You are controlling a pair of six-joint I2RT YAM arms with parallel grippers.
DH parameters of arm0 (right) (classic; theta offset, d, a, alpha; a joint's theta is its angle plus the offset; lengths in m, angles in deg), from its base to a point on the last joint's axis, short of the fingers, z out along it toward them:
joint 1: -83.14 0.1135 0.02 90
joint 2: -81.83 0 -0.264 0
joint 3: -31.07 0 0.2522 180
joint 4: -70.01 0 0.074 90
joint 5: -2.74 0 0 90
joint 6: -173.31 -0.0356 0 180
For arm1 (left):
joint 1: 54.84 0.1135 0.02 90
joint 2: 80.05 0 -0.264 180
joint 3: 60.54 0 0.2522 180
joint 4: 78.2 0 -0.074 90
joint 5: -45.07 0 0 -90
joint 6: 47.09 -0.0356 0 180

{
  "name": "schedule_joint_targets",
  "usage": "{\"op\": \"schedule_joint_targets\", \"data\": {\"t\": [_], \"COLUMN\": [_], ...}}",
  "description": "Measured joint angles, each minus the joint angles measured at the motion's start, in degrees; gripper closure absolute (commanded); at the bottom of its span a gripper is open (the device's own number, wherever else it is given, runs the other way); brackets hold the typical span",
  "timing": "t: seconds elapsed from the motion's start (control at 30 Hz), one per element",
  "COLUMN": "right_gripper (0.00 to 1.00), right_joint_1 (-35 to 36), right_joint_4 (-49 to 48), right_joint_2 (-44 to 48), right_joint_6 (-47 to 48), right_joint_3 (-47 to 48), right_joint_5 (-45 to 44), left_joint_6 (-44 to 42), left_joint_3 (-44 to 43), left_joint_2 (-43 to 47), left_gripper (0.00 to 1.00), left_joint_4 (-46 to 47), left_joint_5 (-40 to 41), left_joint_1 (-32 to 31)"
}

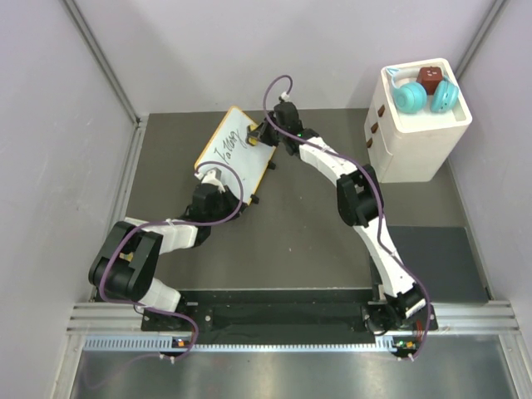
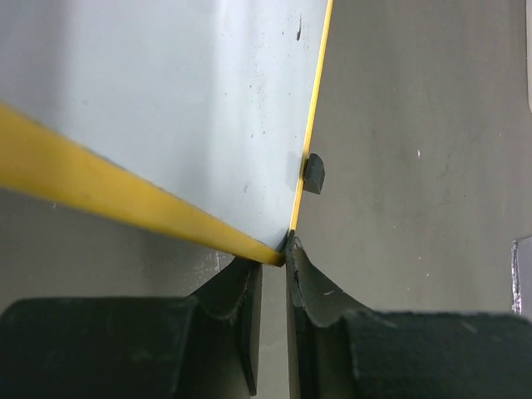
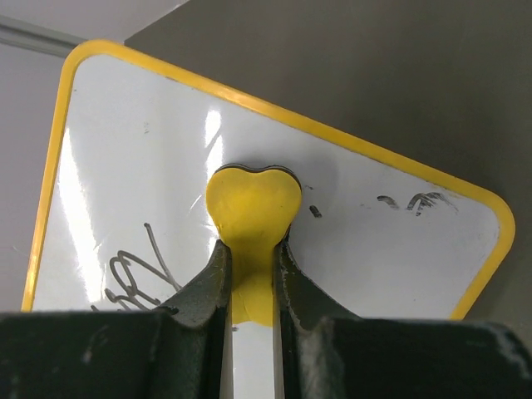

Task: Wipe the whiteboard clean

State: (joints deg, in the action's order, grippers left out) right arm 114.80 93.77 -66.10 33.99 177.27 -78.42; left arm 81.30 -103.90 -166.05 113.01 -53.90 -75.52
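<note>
The whiteboard (image 1: 235, 154) has a yellow frame and lies tilted on the dark table at the back left. Black handwriting (image 3: 133, 270) remains on it, with small marks (image 3: 420, 201) near one corner. My right gripper (image 3: 252, 245) is shut on the small yellow bone-shaped piece (image 3: 253, 204), whose rounded end rests on the board's white face (image 3: 357, 224). In the top view this gripper (image 1: 258, 135) is over the board's far end. My left gripper (image 2: 287, 245) is shut on the board's near corner (image 2: 191, 91); in the top view it (image 1: 212, 179) is at the board's near edge.
A white box with small drawers (image 1: 420, 133) stands at the back right, with two teal round things (image 1: 426, 97) and a brown-red cube (image 1: 430, 77) on top. A dark mat (image 1: 432, 262) lies at the right. A black foot (image 2: 313, 173) sticks out from the board's edge. Walls close in on the left and at the back.
</note>
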Motion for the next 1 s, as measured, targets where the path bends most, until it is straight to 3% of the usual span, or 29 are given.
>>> {"op": "schedule_joint_targets", "data": {"t": [0.57, 0.8, 1.0], "right_gripper": [1.0, 1.0, 1.0], "right_joint_1": [-4.3, -5.6, -5.6], "right_joint_4": [-0.7, -1.8, -2.7], "right_joint_2": [0.0, 0.0, 0.0], "right_joint_6": [-4.5, -4.7, -4.2], "right_joint_3": [-6.5, -8.0, -8.0], "right_joint_5": [-8.4, -7.9, -6.9], "left_joint_6": [-1.8, -2.8, -4.9], "left_joint_3": [-0.1, -0.1, 0.5], "left_joint_2": [-0.4, -0.4, -1.2], "left_gripper": [1.0, 1.0, 1.0], "left_joint_4": [-1.9, -2.5, -7.6], "left_joint_5": [-1.0, -1.2, -7.2], "left_joint_1": [-1.2, -1.4, -3.8]}}
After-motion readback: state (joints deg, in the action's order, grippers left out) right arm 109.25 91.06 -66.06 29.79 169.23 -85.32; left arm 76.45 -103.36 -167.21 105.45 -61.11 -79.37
